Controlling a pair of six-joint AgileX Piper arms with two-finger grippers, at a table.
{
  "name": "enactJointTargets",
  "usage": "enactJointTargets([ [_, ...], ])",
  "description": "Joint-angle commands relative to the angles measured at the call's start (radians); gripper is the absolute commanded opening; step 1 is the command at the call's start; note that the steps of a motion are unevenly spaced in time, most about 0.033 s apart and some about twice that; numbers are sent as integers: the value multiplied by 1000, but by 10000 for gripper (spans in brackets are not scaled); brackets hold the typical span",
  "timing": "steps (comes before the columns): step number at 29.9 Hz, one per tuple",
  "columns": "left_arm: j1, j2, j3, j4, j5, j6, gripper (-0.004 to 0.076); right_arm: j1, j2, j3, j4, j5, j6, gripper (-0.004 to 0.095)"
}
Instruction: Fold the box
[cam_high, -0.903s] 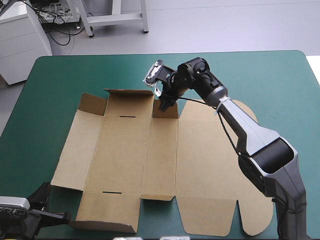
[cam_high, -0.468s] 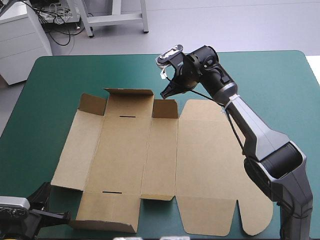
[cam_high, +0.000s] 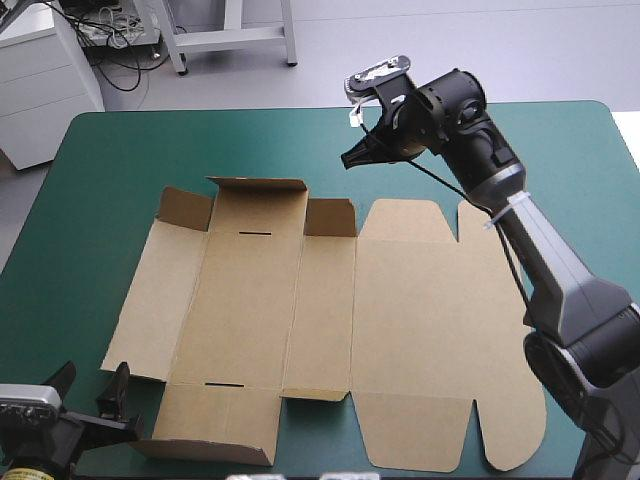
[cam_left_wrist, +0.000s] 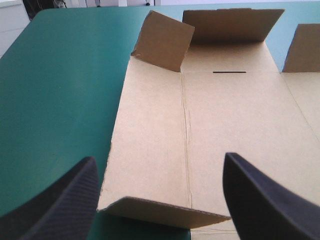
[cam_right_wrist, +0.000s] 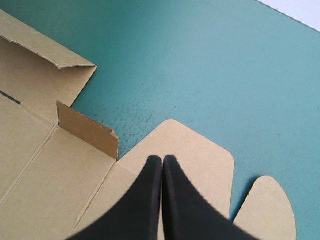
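Note:
The brown box (cam_high: 300, 300) lies spread on the teal-green table as a cut sheet. Its far-left flaps stand partly raised, and a small flap (cam_high: 330, 217) at the far edge stands up. My left gripper (cam_high: 92, 387) is open at the box's near-left corner. In the left wrist view the left gripper (cam_left_wrist: 160, 200) has a low raised flap (cam_left_wrist: 165, 212) of the box (cam_left_wrist: 225, 125) between its fingers, untouched. My right gripper (cam_high: 350, 160) is shut and empty, lifted beyond the far edge. The right gripper (cam_right_wrist: 162, 161) hangs above the rounded lid tab (cam_right_wrist: 200, 150), with the small flap (cam_right_wrist: 87, 130) beside it.
The lid panel with rounded tabs (cam_high: 500, 440) reaches toward the table's near right. Teal-green cover (cam_high: 120, 150) shows around the box on the left, far and right sides. The left gripper sits close to the table's near edge.
The right gripper shut, left the small far flap, and rose up and to the right. The left gripper's fingers have spread apart; earlier they were together.

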Motion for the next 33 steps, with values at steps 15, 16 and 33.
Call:
enactJointTargets([
  [15, -6, 568, -521, 124, -104, -13, 523, -5, -632, 704, -28, -61, 78, -18],
  [16, -6, 603, -544, 135, -87, -13, 523, -5, -675, 746, -28, -63, 86, -18],
  [33, 42, 1003, -626, 305, 234, -3, 523, -5, -1275, 1197, -20, -33, 169, -17],
])
